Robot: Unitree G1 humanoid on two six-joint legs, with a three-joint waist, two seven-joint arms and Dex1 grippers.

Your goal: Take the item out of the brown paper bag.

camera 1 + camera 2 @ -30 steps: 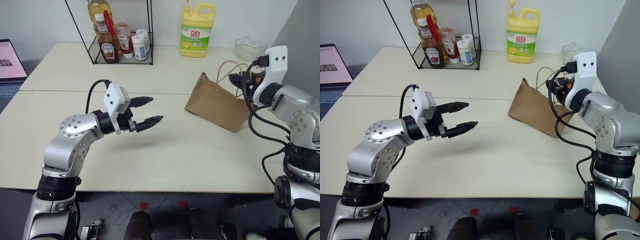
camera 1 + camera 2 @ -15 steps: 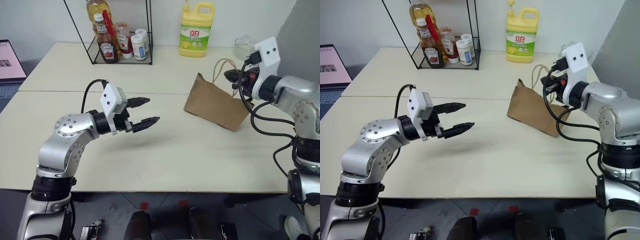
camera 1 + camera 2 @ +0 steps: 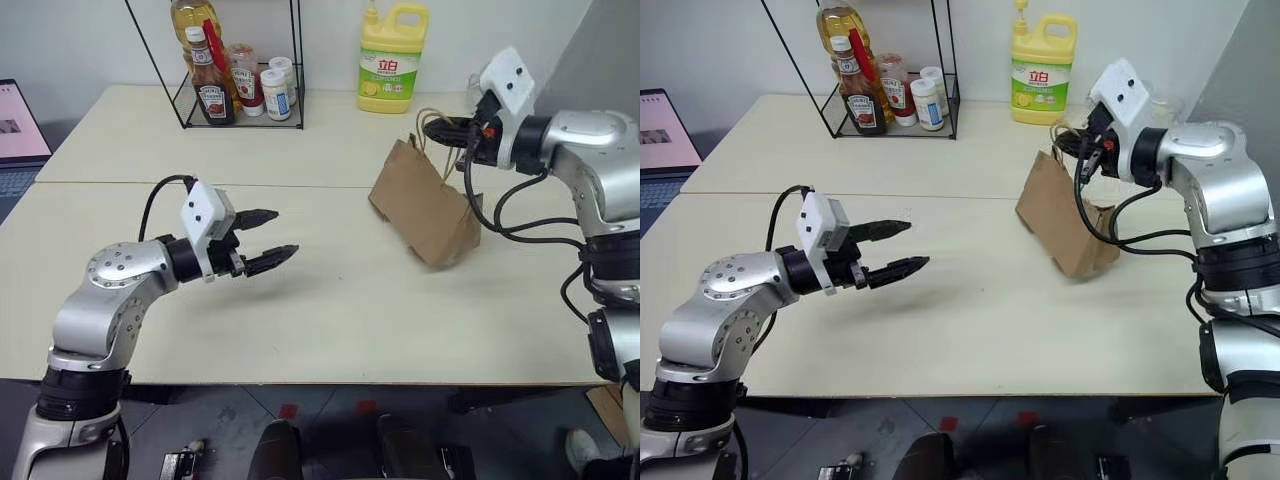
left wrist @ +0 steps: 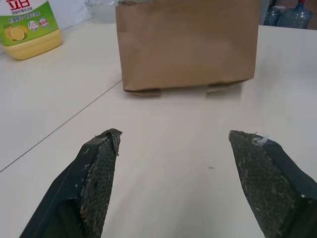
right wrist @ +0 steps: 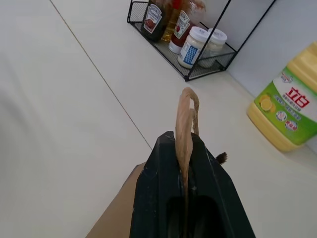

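Observation:
The brown paper bag (image 3: 420, 205) stands tilted on the right half of the table, its top pulled up toward my right gripper (image 3: 441, 128). That gripper is shut on the bag's tan cord handles (image 5: 187, 106), which run between its black fingers (image 5: 163, 163). My left gripper (image 3: 280, 235) hovers open above the table's left half, well clear of the bag, pointing at it. In the left wrist view the bag (image 4: 188, 44) faces the spread fingertips (image 4: 101, 153). The item is hidden inside the bag.
A black wire rack (image 3: 240, 70) with a ketchup bottle and jars stands at the back left. A yellow detergent jug (image 3: 392, 58) is at the back, behind the bag. A laptop (image 3: 18, 125) sits at the left edge.
My right gripper shut on the handles, rolled and rose toward the left, pulling the top of the tilted bag up a little. My left gripper drifted a little left, still open.

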